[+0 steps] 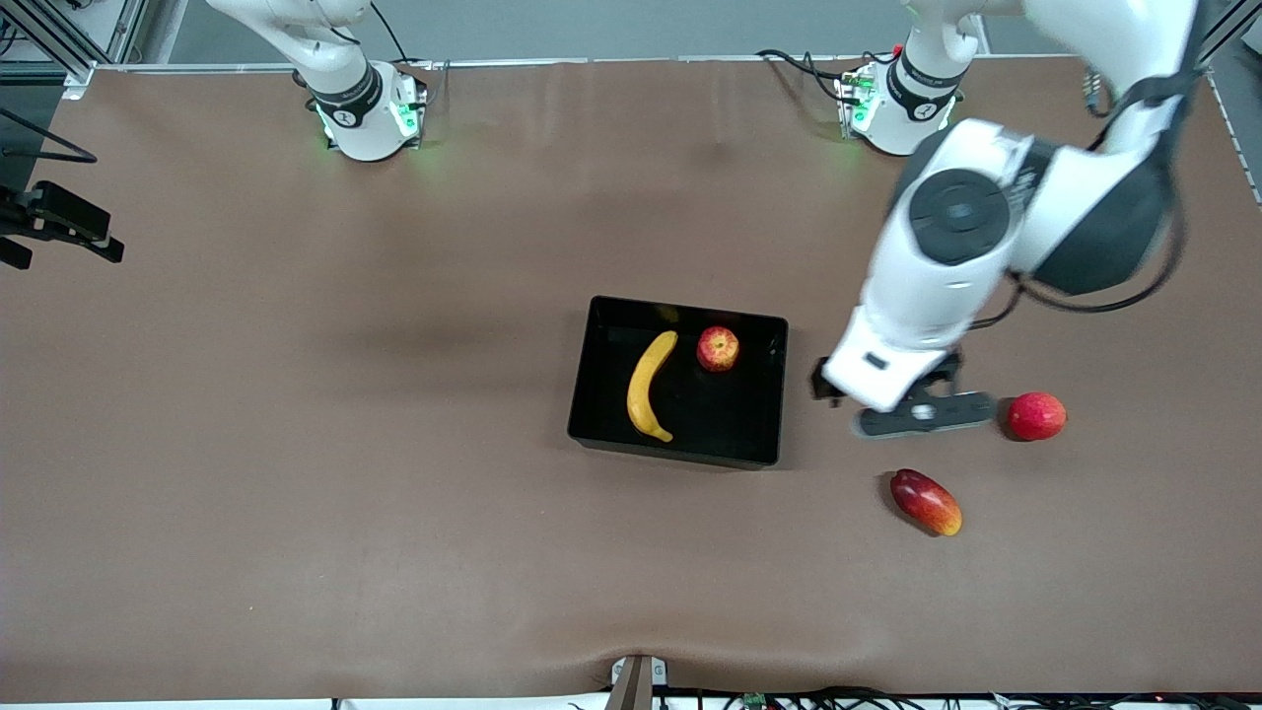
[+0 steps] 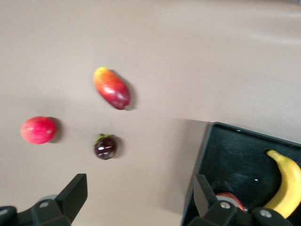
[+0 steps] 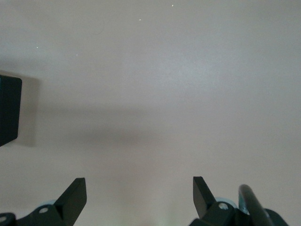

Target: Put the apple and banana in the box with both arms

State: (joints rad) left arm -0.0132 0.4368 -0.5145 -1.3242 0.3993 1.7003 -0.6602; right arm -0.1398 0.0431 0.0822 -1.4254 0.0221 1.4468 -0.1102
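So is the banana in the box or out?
In: the banana lies flat on the box's floor, beside the apple.

Table (image 1: pixel 296 444): matt brown sheet, looks like paper or thin mat, smooth w/ slight ripples nr the front edge. Box (image 1: pixel 592 375): black plastic, glossy, walls catch reflections. Banana (image 1: pixel 648 387): smooth yellow skin, soft sheen. Apple (image 1: pixel 718 348): red w/ yellowish streaks, slightly shiny. Oval red fruit (image 1: pixel 926 501): glossy, waxy-looking. Round pinkish-red fruit (image 1: pixel 1036 415): smooth, more matt. Small dark maroon fruit (image 2: pixel 105 147): v. glossy, bright highlight. Arms (image 1: pixel 937 276): smooth white shells, plastic-looking, w/ dark grey matt joint sections.
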